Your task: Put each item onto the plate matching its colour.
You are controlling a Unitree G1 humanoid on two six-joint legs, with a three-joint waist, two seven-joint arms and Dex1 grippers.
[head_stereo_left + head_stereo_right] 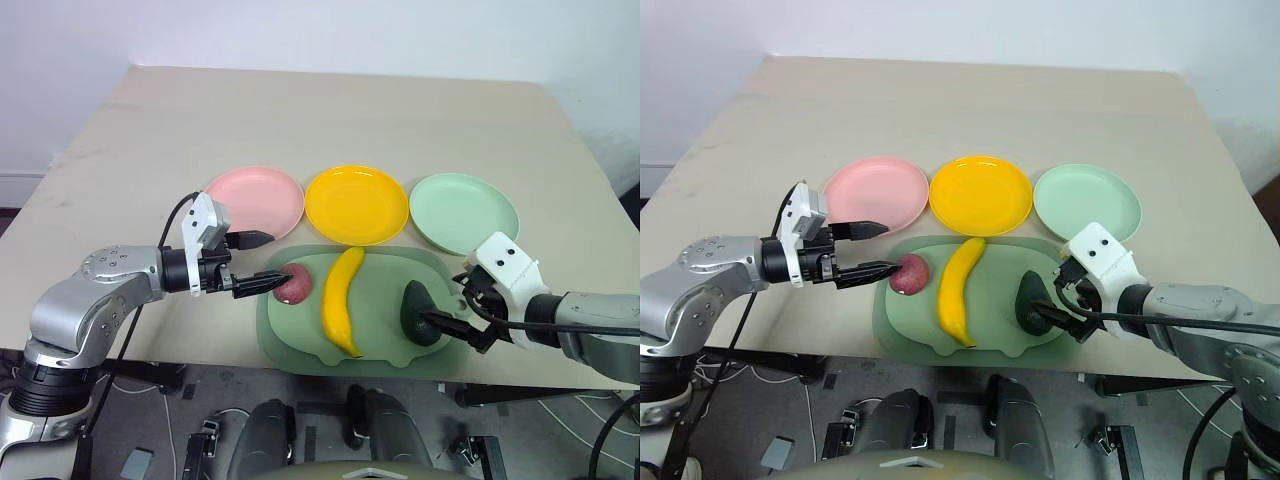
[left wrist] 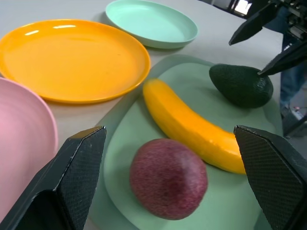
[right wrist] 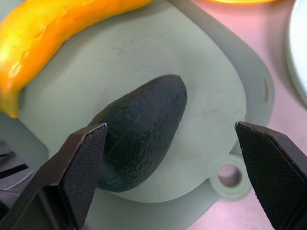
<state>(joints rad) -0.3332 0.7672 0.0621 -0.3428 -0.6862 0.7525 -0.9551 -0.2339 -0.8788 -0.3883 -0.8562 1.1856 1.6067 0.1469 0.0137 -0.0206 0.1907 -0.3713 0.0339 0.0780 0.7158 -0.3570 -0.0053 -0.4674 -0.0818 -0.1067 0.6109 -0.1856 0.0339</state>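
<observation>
On the tan table (image 1: 300,110), seen from the head: three plates in a row at the far side of a big green tray (image 1: 380,345). Pink plate (image 1: 256,200) on the left, yellow plate (image 1: 356,203) in the middle, mint green plate (image 1: 463,211) on the right. On the tray, left to right: purple fruit (image 1: 294,283), banana (image 1: 340,298), avocado (image 1: 419,312). All three plates bare. Left gripper (image 1: 258,264) wide open, coming in from the left, one black tip right at the purple fruit, other tip over the near edge of the pink plate. Right gripper (image 1: 452,306) wide open too, coming in from the right, one tip just at the avocado.

From the left wrist: two black fingers (image 2: 76,182) far apart, purple fruit (image 2: 168,178) lying between them on the tray, not pinched. Banana (image 2: 192,125) just past the fruit, avocado (image 2: 241,84) farther off, with the other gripper's tips beside it.

From the right wrist: two black fingers (image 3: 79,172) spread wide, avocado (image 3: 139,129) lying on the tray near one of them, not squeezed. Banana end (image 3: 43,33) close by.
</observation>
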